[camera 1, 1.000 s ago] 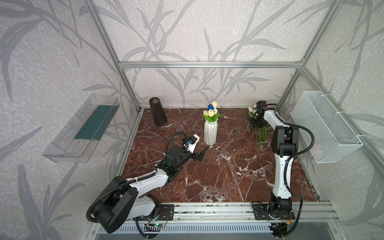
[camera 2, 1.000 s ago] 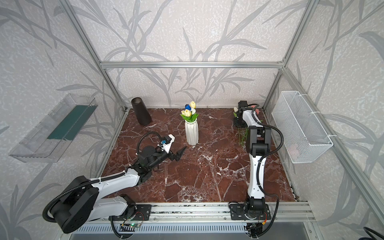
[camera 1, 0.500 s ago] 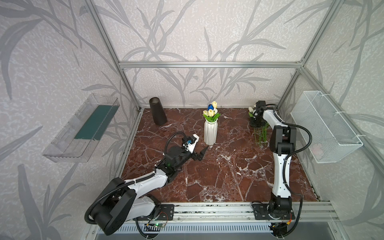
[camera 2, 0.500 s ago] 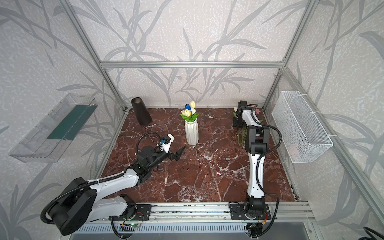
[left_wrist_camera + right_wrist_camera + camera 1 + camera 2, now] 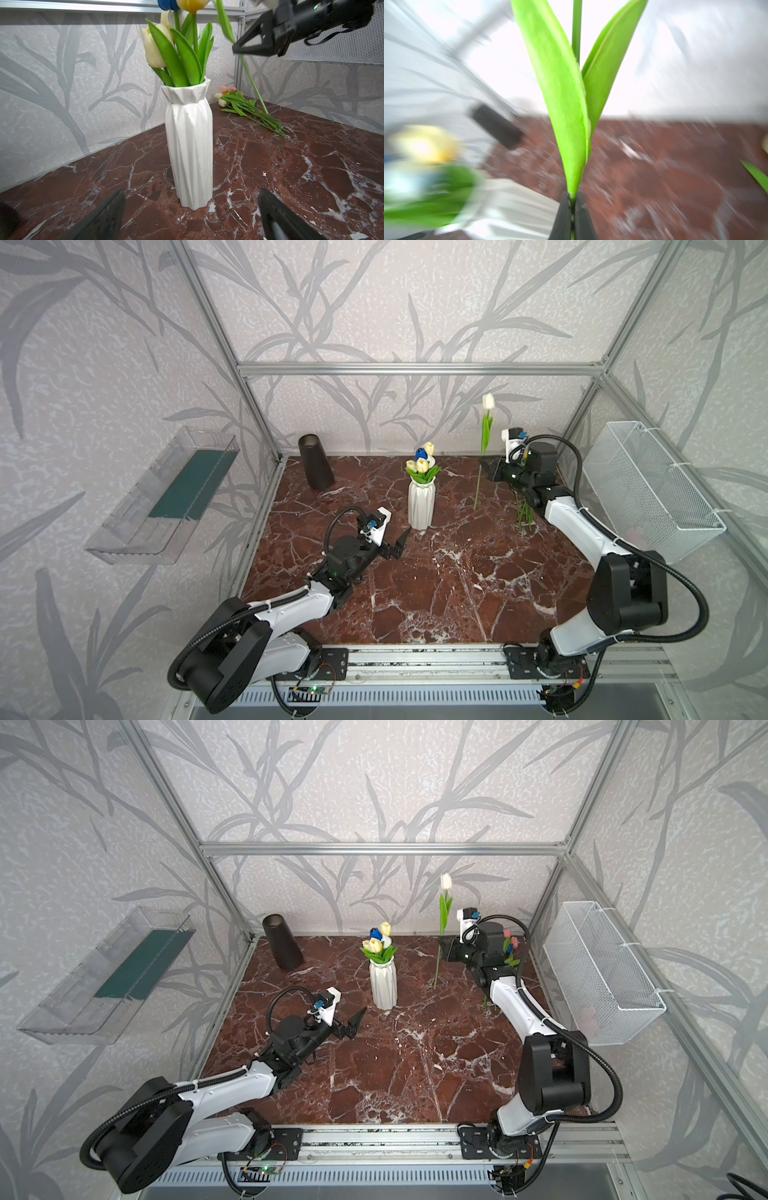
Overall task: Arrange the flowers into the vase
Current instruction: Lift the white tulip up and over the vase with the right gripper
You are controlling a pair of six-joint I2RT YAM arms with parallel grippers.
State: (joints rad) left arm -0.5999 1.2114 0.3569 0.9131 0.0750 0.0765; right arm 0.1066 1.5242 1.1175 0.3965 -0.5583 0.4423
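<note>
Over the marble table (image 5: 457,572), the right gripper (image 5: 486,470) clamps an upright tulip (image 5: 484,433); the vase (image 5: 419,502) stands, seemingly lower, leftward.

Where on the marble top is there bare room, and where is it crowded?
Free: the front half of the marble top, from the rail to the left gripper; also between the black vase and the white vase. Crowded: the back right corner, with loose tulips and the right gripper holding a cream tulip.
</note>
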